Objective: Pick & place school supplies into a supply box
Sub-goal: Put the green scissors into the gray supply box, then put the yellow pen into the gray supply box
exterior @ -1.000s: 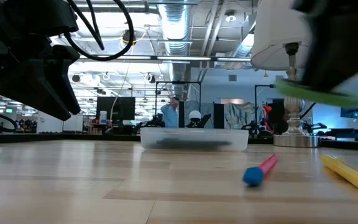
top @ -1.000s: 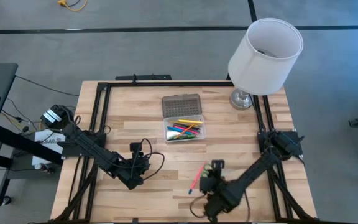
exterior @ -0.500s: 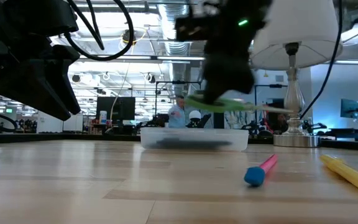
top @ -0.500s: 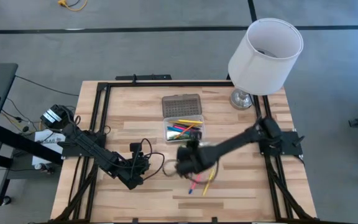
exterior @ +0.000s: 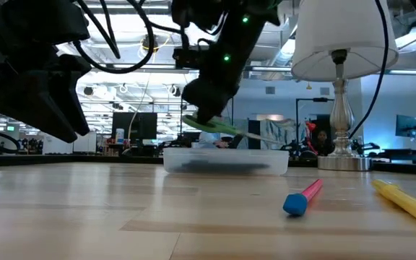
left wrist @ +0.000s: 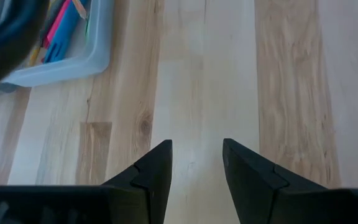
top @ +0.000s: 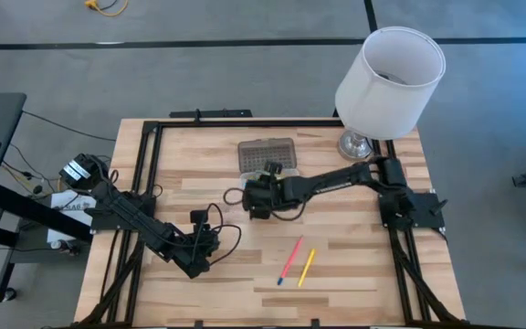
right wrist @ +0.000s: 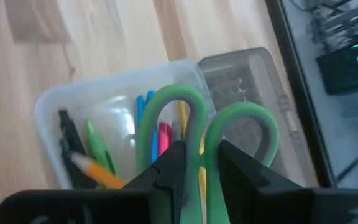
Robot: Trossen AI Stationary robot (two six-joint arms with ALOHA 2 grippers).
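While the right gripper [top: 256, 195] hovers just above the clear supply box [right wrist: 114, 112], near the table's far middle, the step in hand looks like carrying the green-handled scissors [right wrist: 185, 134] in for release. Its jaws stand narrow, pinched on the scissors between the two handle loops. The next move probably calls for lowering over the pens already in the box, then opening. A pink pen [top: 289, 260] and a yellow one [top: 306, 267] lie on the table nearer, right of centre. The left gripper [left wrist: 196, 163] waits near left, jaws moderately apart, holding nothing.
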